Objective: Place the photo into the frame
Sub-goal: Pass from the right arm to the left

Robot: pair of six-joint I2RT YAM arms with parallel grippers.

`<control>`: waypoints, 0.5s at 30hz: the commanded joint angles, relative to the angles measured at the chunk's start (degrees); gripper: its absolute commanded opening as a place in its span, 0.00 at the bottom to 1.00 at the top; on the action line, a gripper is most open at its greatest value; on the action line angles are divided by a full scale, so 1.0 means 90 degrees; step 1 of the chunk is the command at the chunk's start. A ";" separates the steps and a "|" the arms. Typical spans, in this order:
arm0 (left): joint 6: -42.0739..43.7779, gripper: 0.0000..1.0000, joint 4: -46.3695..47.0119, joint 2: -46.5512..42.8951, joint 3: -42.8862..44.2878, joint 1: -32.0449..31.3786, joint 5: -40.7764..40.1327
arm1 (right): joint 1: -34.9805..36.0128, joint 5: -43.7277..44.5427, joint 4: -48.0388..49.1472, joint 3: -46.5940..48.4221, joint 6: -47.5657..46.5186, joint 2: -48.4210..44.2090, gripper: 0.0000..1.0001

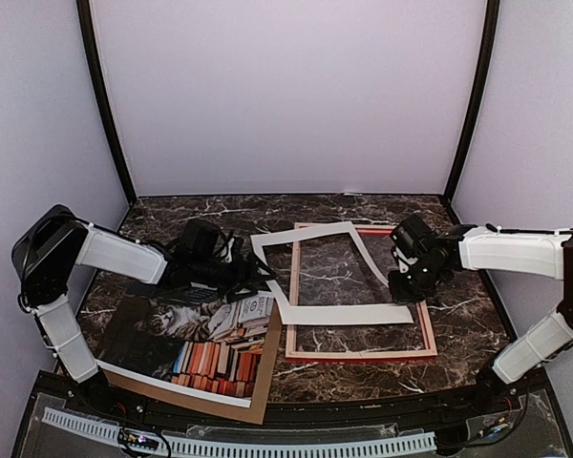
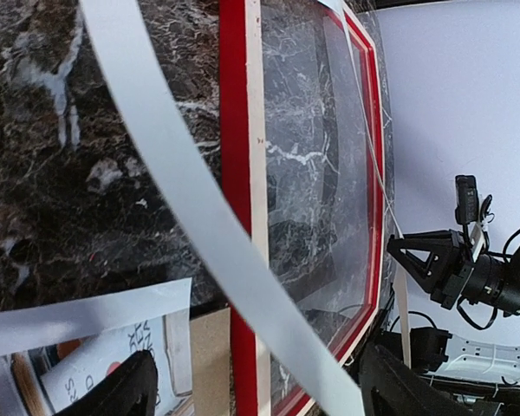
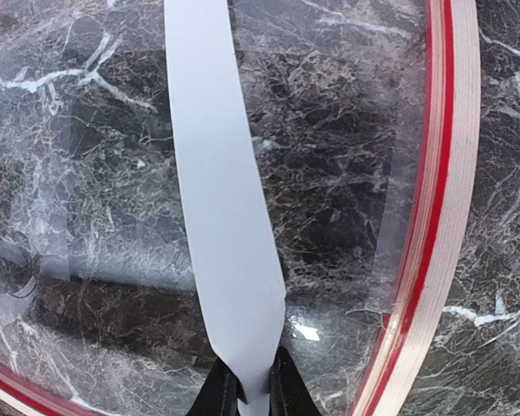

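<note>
The photo (image 1: 186,343), a tabby cat beside red-orange books, lies at the front left on a brown backing board (image 1: 263,386). The red frame (image 1: 363,354) lies flat in the middle right with a clear pane in it. A white mat border (image 1: 349,314) rests askew over the frame. My right gripper (image 3: 253,390) is shut on the mat's strip (image 3: 225,217), near the frame's right rail (image 3: 442,217). Beside the mat's left edge, my left gripper (image 1: 258,277) stands open with nothing in it. In its wrist view the mat strip (image 2: 191,199) crosses the red rail (image 2: 234,173), with the photo's corner (image 2: 95,364) below.
The dark marble table (image 1: 458,324) is ringed by pale walls and two black corner posts (image 1: 468,105). The backing board's corner reaches close to the table's near edge. Both arms stretch inward from the sides.
</note>
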 commanded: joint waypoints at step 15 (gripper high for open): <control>-0.0354 0.28 0.0993 0.0723 0.0584 -0.0037 0.0466 | 0.0107 -0.0149 0.0347 -0.0318 0.0136 0.0046 0.15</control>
